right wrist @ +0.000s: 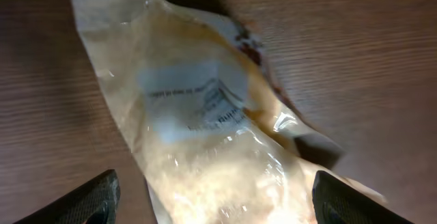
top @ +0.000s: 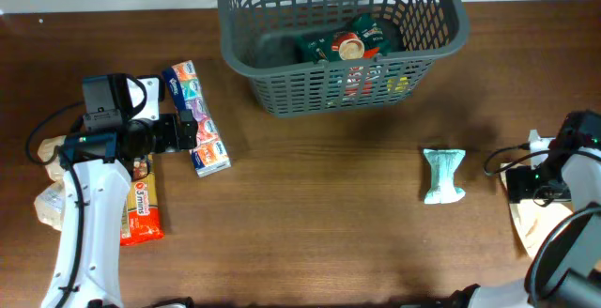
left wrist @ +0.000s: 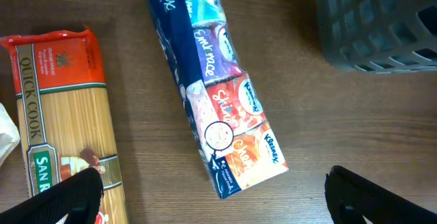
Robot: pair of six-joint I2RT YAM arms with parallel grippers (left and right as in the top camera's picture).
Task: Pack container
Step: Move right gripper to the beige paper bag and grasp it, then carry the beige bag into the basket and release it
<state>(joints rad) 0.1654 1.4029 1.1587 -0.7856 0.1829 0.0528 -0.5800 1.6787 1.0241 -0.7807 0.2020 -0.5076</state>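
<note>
So, overhead first: the basket (top: 329, 87) stands at the far middle of the surface (top: 310, 233) with a green pack (top: 349, 43) lying in it. My left arm (top: 84, 214) reaches toward the tissue pack (top: 197, 120), which lies well left of the basket and near the pasta (top: 141, 209). A small pale packet (top: 443, 175) lies alone toward the right, near my right arm (top: 573, 158). I judge the step in hand to be grasping a clear bag with the right arm. From the left wrist, the left fingers (left wrist: 68, 197) are spread wide, one over the pasta's end and the other over bare wood. The near end of the tissue pack sits between them but lies slantwise, and a basket corner shows at top right. To lift the tissues well I would turn the wrist until the fingers square up with the pack's long sides. Then I would shift toward its middle so it does not droop, keep the one finger off the pasta, and come down before closing. The wrap looks soft, so a gentle squeeze should do. From the right wrist, the right fingers (right wrist: 89, 197) are equally apart over a clear crinkled bag (right wrist: 205, 115), holding nothing; whether they touch it I cannot tell. I would close those fingers on the bag.
</note>
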